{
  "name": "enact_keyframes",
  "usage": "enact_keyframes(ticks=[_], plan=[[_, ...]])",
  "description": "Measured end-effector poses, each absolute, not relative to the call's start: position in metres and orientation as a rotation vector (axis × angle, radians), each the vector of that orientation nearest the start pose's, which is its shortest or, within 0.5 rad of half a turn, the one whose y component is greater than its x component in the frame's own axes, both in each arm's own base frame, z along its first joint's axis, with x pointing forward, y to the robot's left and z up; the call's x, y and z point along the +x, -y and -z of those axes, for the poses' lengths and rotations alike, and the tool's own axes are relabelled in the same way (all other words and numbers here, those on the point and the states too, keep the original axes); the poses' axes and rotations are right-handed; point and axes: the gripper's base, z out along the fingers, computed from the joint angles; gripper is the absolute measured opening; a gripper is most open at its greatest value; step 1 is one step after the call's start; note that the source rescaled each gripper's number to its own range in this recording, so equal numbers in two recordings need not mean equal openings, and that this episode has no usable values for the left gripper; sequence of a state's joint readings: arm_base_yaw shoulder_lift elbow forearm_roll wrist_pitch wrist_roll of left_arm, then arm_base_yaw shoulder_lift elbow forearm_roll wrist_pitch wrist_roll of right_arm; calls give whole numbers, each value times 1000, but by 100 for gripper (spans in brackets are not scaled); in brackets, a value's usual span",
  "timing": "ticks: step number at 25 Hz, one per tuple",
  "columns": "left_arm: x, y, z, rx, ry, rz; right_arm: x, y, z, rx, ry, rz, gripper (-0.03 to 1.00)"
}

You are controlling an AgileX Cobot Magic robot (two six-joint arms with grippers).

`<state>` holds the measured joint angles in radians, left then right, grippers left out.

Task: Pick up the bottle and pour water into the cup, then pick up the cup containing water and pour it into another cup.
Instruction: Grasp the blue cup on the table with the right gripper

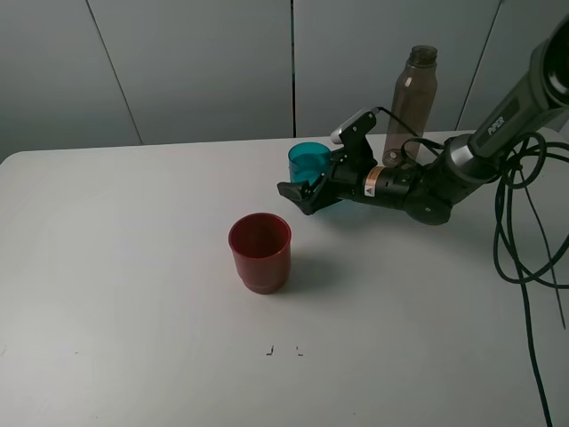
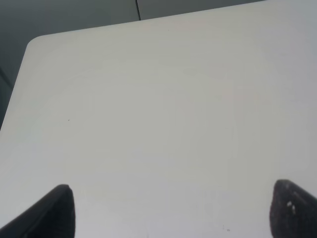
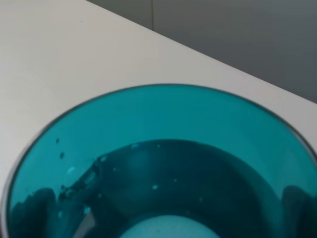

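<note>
Your right tool (image 1: 307, 182) stands spread wide around the small translucent teal plastic tumbler (image 1: 307, 158), droplets glistening inside; your left tool (image 2: 171, 210) hangs released over the smooth white desk (image 2: 148, 99).

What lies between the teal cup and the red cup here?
In the exterior high view, one finger of the right gripper juts out beside the teal cup; from there to the red cup the table is bare.

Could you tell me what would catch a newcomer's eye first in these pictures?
The open right claw straddles the teal tumbler near the back edge of the table, water visible inside it. A dark red cup stands alone at mid-table, and a tall smoky bottle stands further right at the back.
</note>
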<state>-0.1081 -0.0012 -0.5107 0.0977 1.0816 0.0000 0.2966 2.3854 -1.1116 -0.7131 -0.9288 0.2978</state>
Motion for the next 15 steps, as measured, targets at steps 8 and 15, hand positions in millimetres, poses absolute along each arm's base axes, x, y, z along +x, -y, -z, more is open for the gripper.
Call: enact_keyframes(ticks=[8,15], plan=[[-7,-9,-279,104,-2047,-50,386,-169,-37,-821,-1742,-611,5],[-7,-9,-279,104,-2047,-50,386,-169,-37,-823,-1741,-610,5]])
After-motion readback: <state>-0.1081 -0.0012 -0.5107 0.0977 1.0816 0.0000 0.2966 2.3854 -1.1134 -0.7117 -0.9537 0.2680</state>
